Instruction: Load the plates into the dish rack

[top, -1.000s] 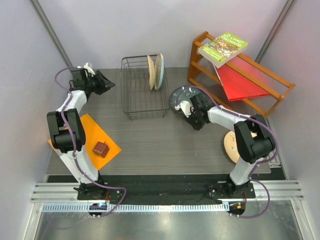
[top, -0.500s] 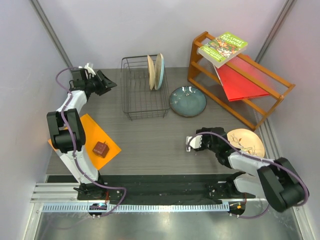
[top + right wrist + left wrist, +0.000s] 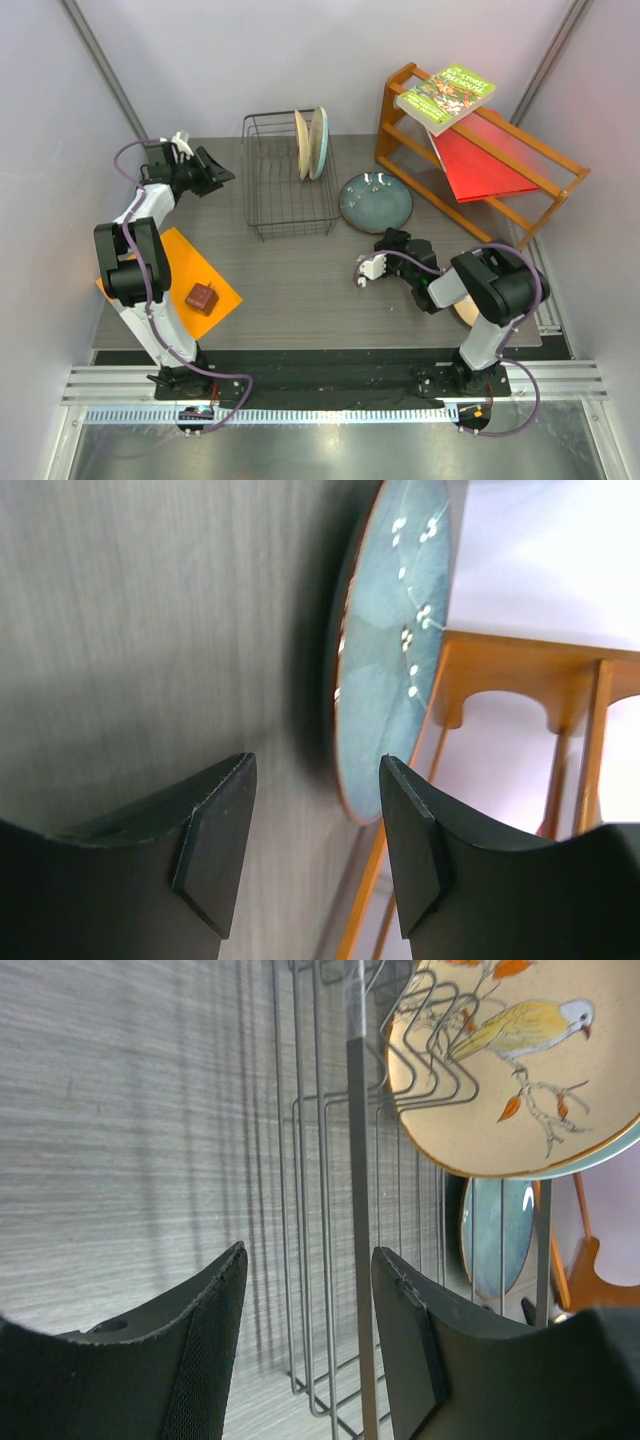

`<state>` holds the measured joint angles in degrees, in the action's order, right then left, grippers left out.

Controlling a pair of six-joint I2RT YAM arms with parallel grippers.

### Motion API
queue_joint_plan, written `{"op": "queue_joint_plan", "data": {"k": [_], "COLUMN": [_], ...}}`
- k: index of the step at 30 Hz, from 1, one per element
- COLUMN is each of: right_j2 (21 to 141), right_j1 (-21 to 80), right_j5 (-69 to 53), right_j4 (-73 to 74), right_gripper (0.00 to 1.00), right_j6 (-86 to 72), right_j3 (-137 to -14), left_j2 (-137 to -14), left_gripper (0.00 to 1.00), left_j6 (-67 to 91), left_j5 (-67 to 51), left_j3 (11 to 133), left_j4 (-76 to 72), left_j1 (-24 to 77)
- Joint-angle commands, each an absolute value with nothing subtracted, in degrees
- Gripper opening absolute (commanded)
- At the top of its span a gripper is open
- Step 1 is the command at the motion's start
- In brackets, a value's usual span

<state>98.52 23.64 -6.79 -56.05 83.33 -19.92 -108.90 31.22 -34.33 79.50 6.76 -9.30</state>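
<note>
Standing upright in the dish rack (image 3: pixel 283 205), two plates (image 3: pixel 311 142) are seen. The left gripper (image 3: pixel 217 172) and the right gripper (image 3: pixel 366 270) are held spread, with nothing pinched.

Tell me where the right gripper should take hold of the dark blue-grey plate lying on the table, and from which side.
Probably its near rim. The dark blue-grey plate lies flat, so only the raised edge offers a pinch. Come in low from the open near side; the orange shelf crowds its far side.
</note>
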Motion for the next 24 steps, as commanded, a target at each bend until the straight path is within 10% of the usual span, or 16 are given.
{"op": "queue_joint_plan", "data": {"k": [1, 11, 16, 24], "right_j2": [102.65, 110.73, 110.75, 85.73], "right_j1": [23.91, 23.91, 23.99, 26.89], "right_j5": [-8.7, -10.37, -10.9, -14.41], "right_j4": [-65.74, -69.51, -73.56, -56.6], "right_gripper": [0.59, 0.48, 0.02, 0.01], "right_j6": [84.29, 82.88, 84.99, 86.75], "right_j3": [-22.41, -28.04, -24.72, -11.43], "left_j2": [-104.68, -104.15, -103.89, -105.73], "left_gripper": [0.54, 0.54, 0.54, 0.54], "left_j6": [29.62, 29.18, 29.09, 30.58], "left_j5": [-35.24, -35.07, -35.16, -36.56], "left_j3": [78.49, 77.08, 76.82, 77.95], "left_j4": [7.21, 7.47, 7.73, 6.77], "left_j1": [-9.67, -9.58, -9.58, -9.58]}}
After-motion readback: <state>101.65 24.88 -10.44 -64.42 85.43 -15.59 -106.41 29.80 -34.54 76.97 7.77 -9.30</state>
